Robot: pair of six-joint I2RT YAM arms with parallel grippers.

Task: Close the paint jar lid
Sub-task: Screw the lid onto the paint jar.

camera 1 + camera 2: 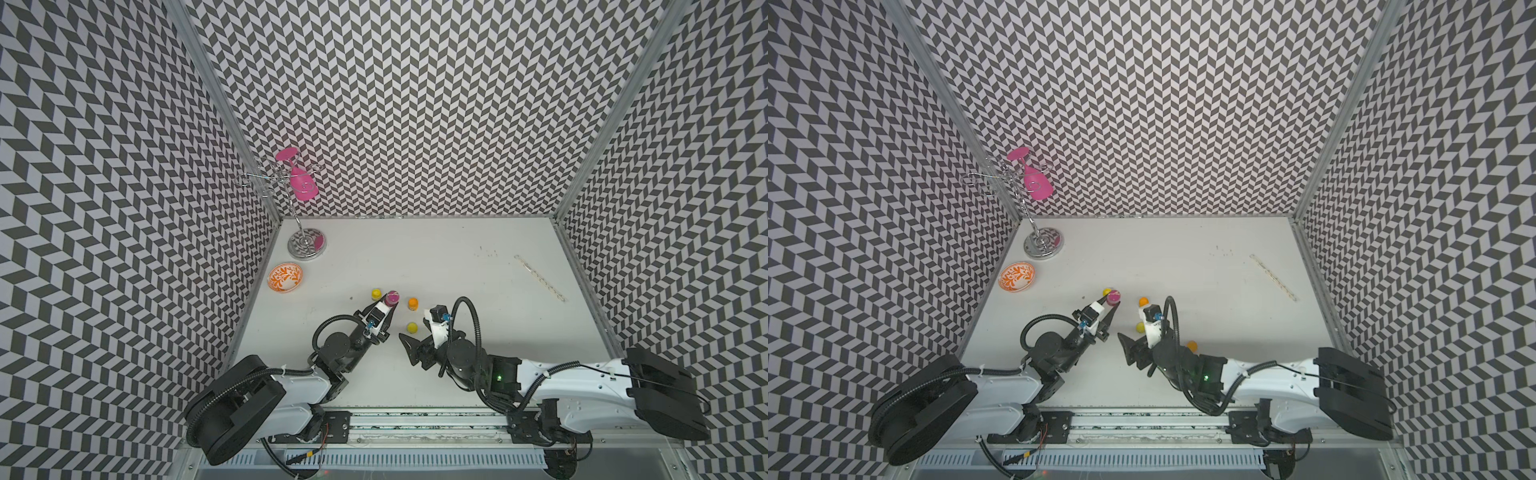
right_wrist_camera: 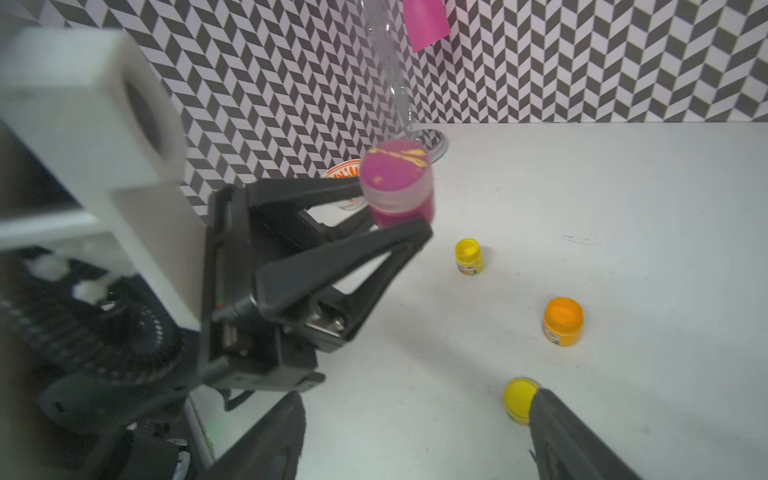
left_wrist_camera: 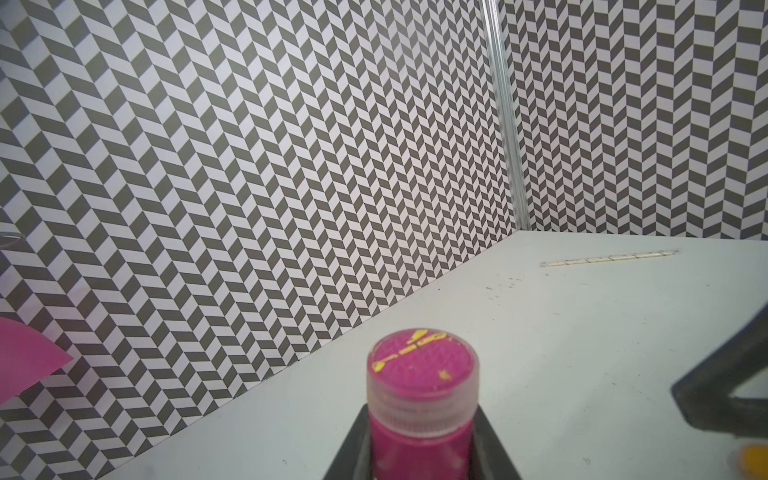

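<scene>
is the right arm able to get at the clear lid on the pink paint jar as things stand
Probably yes: the left gripper clamps the pink paint jar below its clear lid, leaving the lid exposed, and the open right gripper is close by.

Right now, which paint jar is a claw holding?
The pink paint jar, in the left claw; the yellow jars and orange jar are not held.
</scene>
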